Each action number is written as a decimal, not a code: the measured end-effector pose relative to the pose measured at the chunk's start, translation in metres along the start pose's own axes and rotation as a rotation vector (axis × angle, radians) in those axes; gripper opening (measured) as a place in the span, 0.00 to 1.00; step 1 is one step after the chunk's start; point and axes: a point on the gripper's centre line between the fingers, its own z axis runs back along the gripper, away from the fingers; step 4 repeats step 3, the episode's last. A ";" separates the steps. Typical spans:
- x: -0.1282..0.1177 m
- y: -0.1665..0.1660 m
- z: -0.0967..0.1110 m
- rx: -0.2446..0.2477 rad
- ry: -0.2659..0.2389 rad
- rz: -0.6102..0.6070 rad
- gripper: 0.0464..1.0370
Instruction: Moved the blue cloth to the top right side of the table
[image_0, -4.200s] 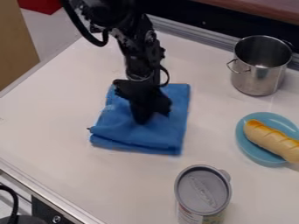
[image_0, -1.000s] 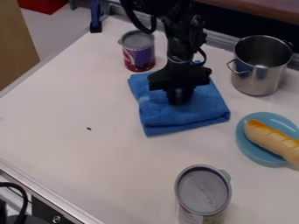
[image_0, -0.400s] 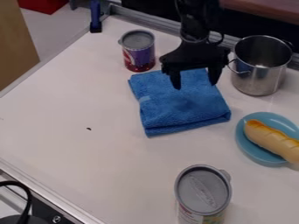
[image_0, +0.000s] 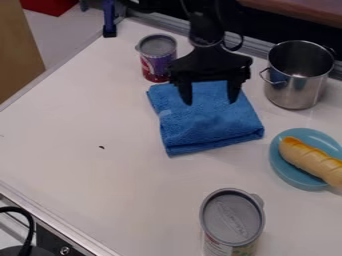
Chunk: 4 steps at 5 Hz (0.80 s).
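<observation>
**Folded blue cloth (image_0: 208, 127) lies free beneath a spread gripper (image_0: 210, 102)**

At the bottom of the frame, a grey-lidded can (image_0: 232, 217) stands upright, well apart from the work. Farther up, at the right edge, a blue plate (image_0: 286, 171) cradles a bread roll (image_0: 310, 159). The cloth rests flat just above and right of centre, its layered fold toward the viewer; the plate and the steel pot probably limit how far right it can go. The gripper is open, fingers apart and pointing down over the cloth's far part, pinching nothing, which suggests the placing is essentially done. Beyond stand a purple can (image_0: 155, 62), near the cloth's far left corner, and the steel pot (image_0: 294, 95), upper right. Lifting straight up should avoid dragging the fabric.
</observation>
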 end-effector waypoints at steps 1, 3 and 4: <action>-0.019 0.029 0.008 0.039 0.072 -0.123 0.96; -0.048 0.088 0.012 0.037 0.005 -0.346 0.96; -0.048 0.088 0.012 0.037 0.005 -0.346 0.96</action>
